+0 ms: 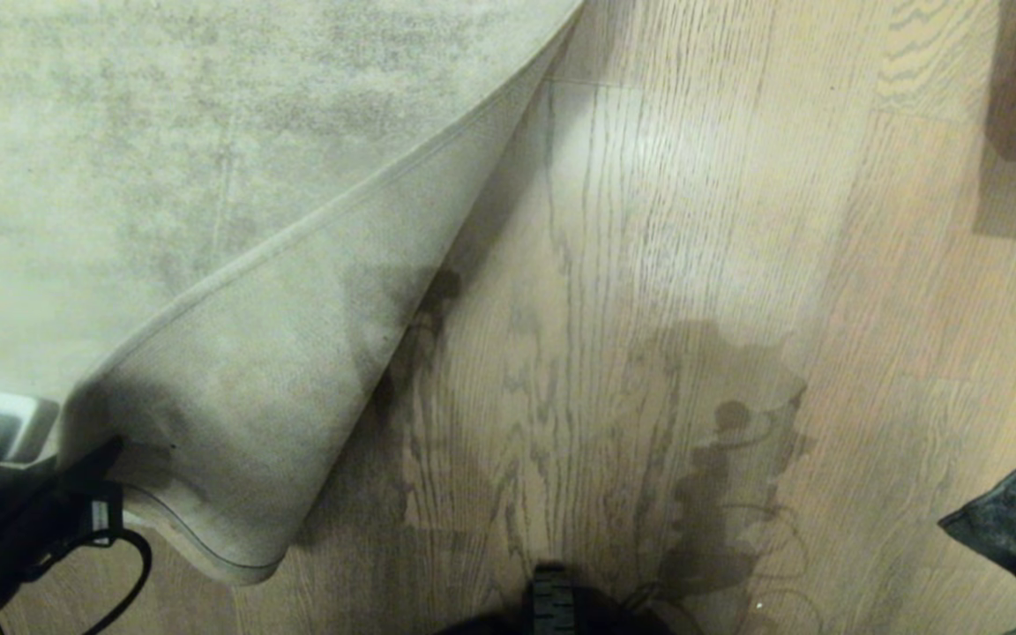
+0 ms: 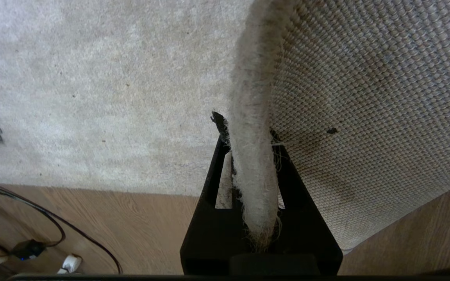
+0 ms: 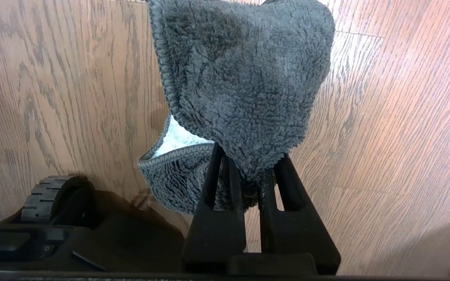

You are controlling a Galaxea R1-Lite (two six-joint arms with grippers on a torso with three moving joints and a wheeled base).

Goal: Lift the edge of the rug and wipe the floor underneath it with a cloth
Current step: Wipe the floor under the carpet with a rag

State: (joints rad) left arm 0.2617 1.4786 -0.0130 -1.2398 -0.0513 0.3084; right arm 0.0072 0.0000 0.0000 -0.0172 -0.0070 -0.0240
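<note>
1. Head view: my left claw (image 1: 89,511) sits at the near-left and has the rug edge (image 1: 208,538) pinched. The corner is folded back over the pile, woven backing up.
2. Left wrist view confirms it: left claw (image 2: 250,156) is clenched on the rug edge (image 2: 254,128), hem standing between the jaws, backing (image 2: 365,97) on one side, pile on the other.
3. Right claw (image 3: 244,171) is clamped on the cloth (image 3: 244,78), which hangs above the floor (image 3: 53,78), not touching as far as I can tell. In the head view only a corner of the cloth (image 1: 1015,516) shows at the far right, well away from the rug.
4. Status, my read: lift done, wipe not started. Left to do: bring the cloth across to the exposed floor (image 1: 614,291) beside the fold, wipe it, lower the rug.
5. Surface: light-brown planks, dark wavy grain, slight sheen with a bright glare patch. Dark shapes near the bottom look like my own shadow, not a spill, though I can't be sure.
6. Room: cables (image 2: 53,230) and a small plug (image 2: 68,263) lie on the floor just off the rug's flat edge. My base wheel (image 3: 53,197) is near the cloth.
</note>
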